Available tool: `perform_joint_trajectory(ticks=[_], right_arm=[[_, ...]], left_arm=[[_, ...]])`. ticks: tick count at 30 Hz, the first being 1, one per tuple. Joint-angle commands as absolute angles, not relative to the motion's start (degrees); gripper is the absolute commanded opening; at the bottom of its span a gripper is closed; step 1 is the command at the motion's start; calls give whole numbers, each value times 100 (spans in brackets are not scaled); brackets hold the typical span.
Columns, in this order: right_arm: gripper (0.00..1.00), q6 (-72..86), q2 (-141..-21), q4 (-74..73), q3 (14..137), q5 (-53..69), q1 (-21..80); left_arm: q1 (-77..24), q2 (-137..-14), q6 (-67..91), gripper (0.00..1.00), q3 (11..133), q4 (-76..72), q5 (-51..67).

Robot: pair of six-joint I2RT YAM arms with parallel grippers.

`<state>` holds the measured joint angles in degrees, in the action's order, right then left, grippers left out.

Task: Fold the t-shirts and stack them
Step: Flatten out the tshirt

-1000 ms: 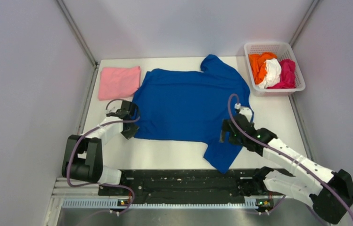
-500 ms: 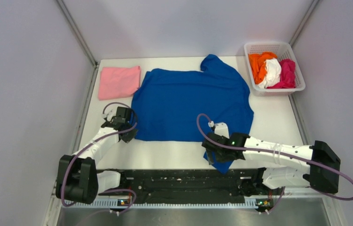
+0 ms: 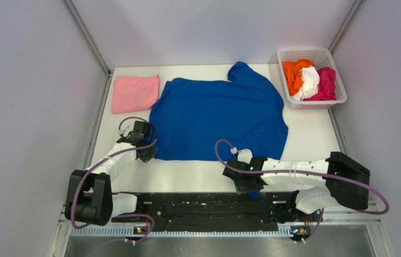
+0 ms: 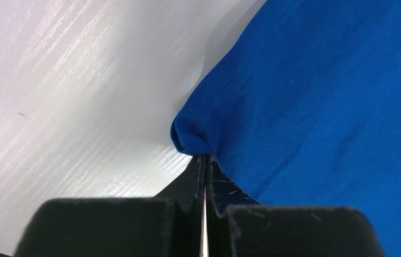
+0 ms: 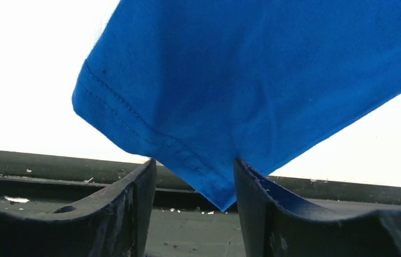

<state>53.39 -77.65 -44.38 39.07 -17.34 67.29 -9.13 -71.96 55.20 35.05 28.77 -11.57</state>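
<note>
The royal-blue t-shirt [image 3: 219, 115] lies spread flat mid-table, its print not showing. My left gripper [image 3: 145, 151] is shut on the shirt's near-left corner. In the left wrist view the closed gripper [image 4: 205, 158] pinches a small bunch of blue cloth [image 4: 193, 136]. My right gripper [image 3: 239, 182] sits low at the near sleeve, covering most of it. In the right wrist view the gripper [image 5: 194, 165] is open, and the hemmed sleeve corner [image 5: 209, 182] hangs between its fingers. A folded light pink t-shirt [image 3: 135, 93] rests at the far left.
A white lattice basket [image 3: 302, 50] at the far right holds crumpled orange [image 3: 293, 72], white [image 3: 309, 80] and magenta [image 3: 326, 83] t-shirts. A black rail [image 3: 209, 206] runs along the near edge, right under the right gripper. Grey walls close in both sides.
The right arm swung from the shirt's right side down to the near sleeve at the table edge, its jaws narrowing. The left gripper kept its hold and hardly moved.
</note>
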Motion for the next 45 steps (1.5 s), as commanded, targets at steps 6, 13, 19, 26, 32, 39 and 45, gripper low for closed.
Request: perform_joint_trajectory(ticks=[6, 13, 19, 26, 32, 39, 45], right_arm=[[26, 6071, -8112, -4385, 3772, -2565, 6720], [3, 6065, -7764, -4385, 3589, -2864, 6271], [0, 5877, -7191, -4456, 3834, -3727, 5877], [0, 5133, -6494, -4814, 5313, -5888, 5681], [0, 2751, -5854, -3382, 6581, -7611, 5644], [0, -925, -4899, -311, 7514, -5953, 5645], [0, -1152, -5591, -2055, 10210, -3757, 5645]], left_arm=[[-889, -7014, 5548, 0, 3693, 2816, -1492], [-896, -6894, 5590, 0, 3846, 2573, -1366], [-896, -6915, 5535, 0, 4156, 2776, -1545], [-1020, -6362, 5363, 0, 5147, 2714, -1883], [-1089, -5722, 4998, 0, 5995, 2116, -2244], [-1099, -5390, 4340, 0, 7591, 2102, -2247], [-1098, -5165, 3804, 0, 8967, 2208, -1963]])
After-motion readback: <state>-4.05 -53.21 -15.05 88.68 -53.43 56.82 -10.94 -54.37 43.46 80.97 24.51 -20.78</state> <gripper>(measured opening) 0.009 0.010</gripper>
